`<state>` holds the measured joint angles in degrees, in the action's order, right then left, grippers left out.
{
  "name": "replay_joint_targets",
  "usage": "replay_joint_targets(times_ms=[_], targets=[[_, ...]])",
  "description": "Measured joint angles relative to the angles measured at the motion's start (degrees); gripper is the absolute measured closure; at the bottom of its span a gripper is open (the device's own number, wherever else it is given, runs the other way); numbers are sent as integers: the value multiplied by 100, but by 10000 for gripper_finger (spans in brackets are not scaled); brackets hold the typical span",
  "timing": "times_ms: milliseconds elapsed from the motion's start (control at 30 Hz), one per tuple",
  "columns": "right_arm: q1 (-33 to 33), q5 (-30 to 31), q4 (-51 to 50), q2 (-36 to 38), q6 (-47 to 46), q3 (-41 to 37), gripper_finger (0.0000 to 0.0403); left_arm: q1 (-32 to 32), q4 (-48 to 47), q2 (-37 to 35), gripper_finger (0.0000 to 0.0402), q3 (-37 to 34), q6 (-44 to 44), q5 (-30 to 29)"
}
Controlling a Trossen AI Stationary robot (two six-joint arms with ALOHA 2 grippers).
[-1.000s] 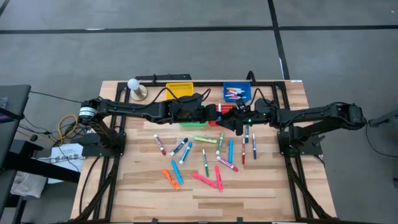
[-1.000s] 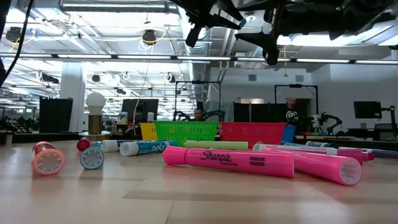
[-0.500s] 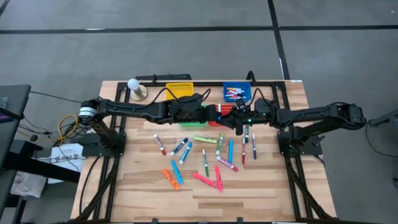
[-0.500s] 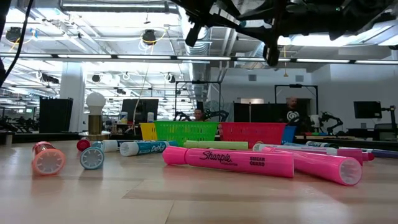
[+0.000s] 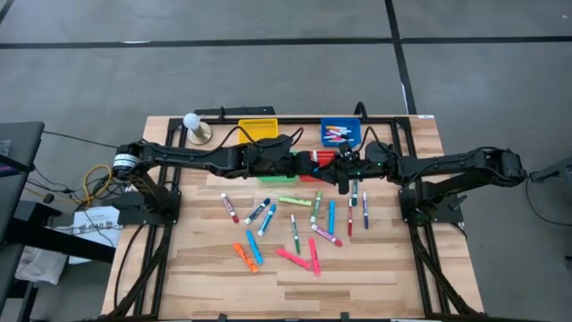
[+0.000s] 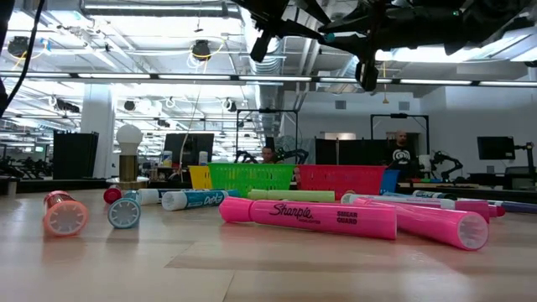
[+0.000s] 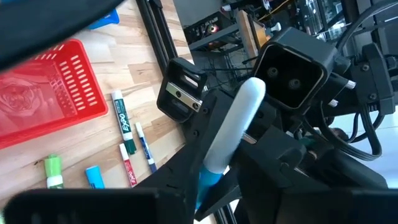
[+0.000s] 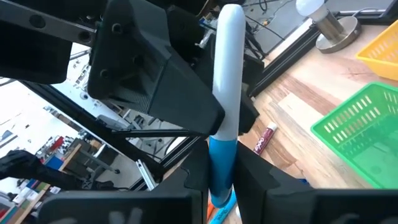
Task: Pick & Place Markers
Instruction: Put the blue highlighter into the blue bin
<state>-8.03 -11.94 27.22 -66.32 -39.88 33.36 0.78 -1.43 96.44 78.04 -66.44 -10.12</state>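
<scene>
We see the blue mesh basket [image 5: 340,132] at the table's far edge holding several markers; the red basket [image 7: 46,99] looks bare inside. Our right gripper [image 8: 221,186] pinches a blue-and-white marker [image 8: 226,93] above the table [image 5: 402,268] near the baskets. Our left gripper [image 7: 205,180] is beside it, slightly open, whether opening or not we cannot tell. Loose markers [image 5: 295,233] scatter mid-table; the near wood stays open.

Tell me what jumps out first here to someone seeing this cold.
The two dark arms meeting mid-air over the back of the wooden table, with a white-bodied, blue-capped marker passing between the left gripper and the right gripper, whose jaws are closed on its blue end. Next, the loose scatter of coloured markers across the table's middle, a fat pink highlighter nearest the low camera. Behind them stands a row of yellow, green, red and blue mesh baskets.
</scene>
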Motion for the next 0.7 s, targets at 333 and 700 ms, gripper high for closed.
replay_joint_targets(times_ms=[333,700], targets=[[0,-15,-2,0,-61,2,366,34,-138,11,222,0,396,99],[2,-15,-17,0,-68,4,366,164,-282,-146,162,0,963,97]])
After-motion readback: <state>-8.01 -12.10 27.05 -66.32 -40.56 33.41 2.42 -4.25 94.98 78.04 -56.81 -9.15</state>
